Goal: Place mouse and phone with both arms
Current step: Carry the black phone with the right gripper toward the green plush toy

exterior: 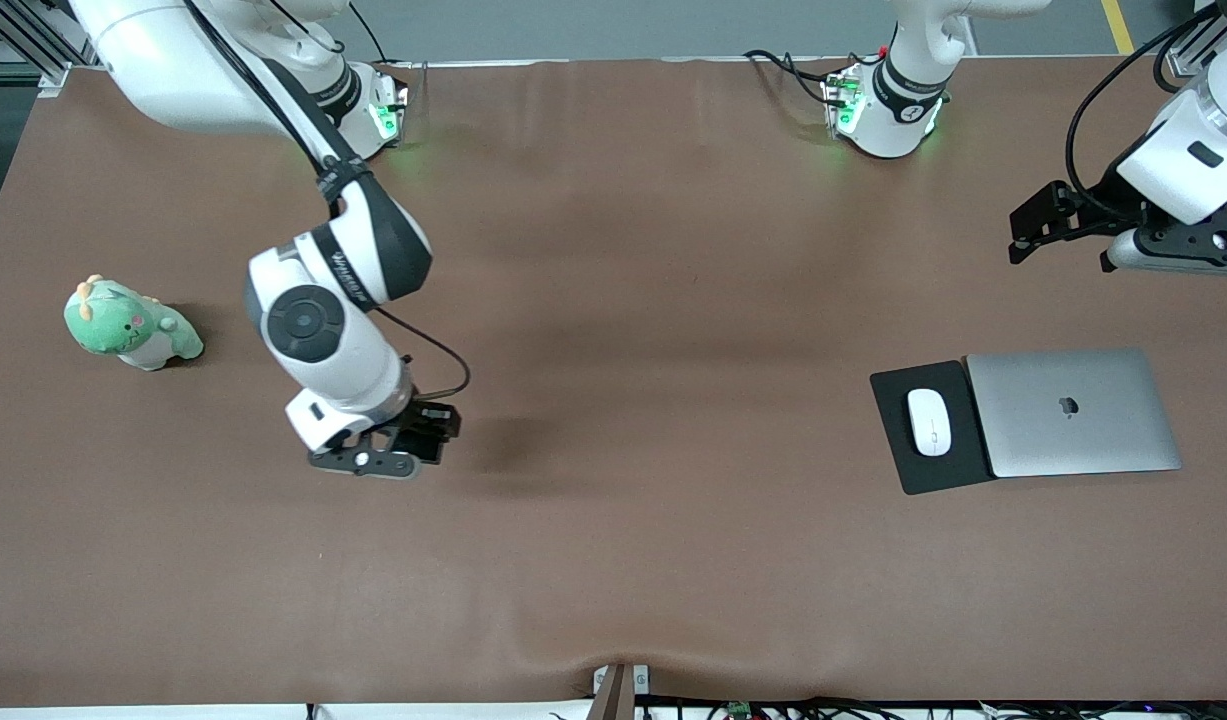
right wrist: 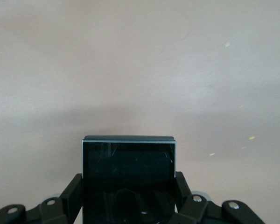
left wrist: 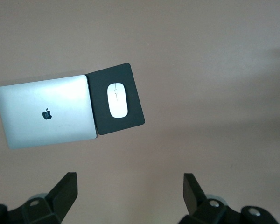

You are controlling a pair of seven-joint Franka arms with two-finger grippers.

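Nearest the front camera, the right pincer [exterior: 435,432] hangs over the bare brown bench [exterior: 613,560], toward the right arm's end, and it is clamped on the phone [right wrist: 129,177]: in the right wrist view the black slab sits squarely between the two fingers [right wrist: 71,196], its glossy face scratched and its forward edge sticking out past them. My worry there is the release; if the pincer lets go while the phone is above the cloth or tilted, the slab may drop on a corner and skid or flip, and I cannot tell how much gap is left beneath it. A little farther from the camera, toward the left arm's end, the mouse [exterior: 929,421] lies flat on the black mouse pad [exterior: 898,470], which touches the closed silver laptop [exterior: 1073,412]. It looks already placed, so a careless pass by either arm could knock it off the pad. The green plush dinosaur [exterior: 131,324] sits well apart from the phone, farther back at the right arm's end. Farthest, the left pincer [left wrist: 129,196] waits high near the bench's edge, fingers spread wide and holding nothing.
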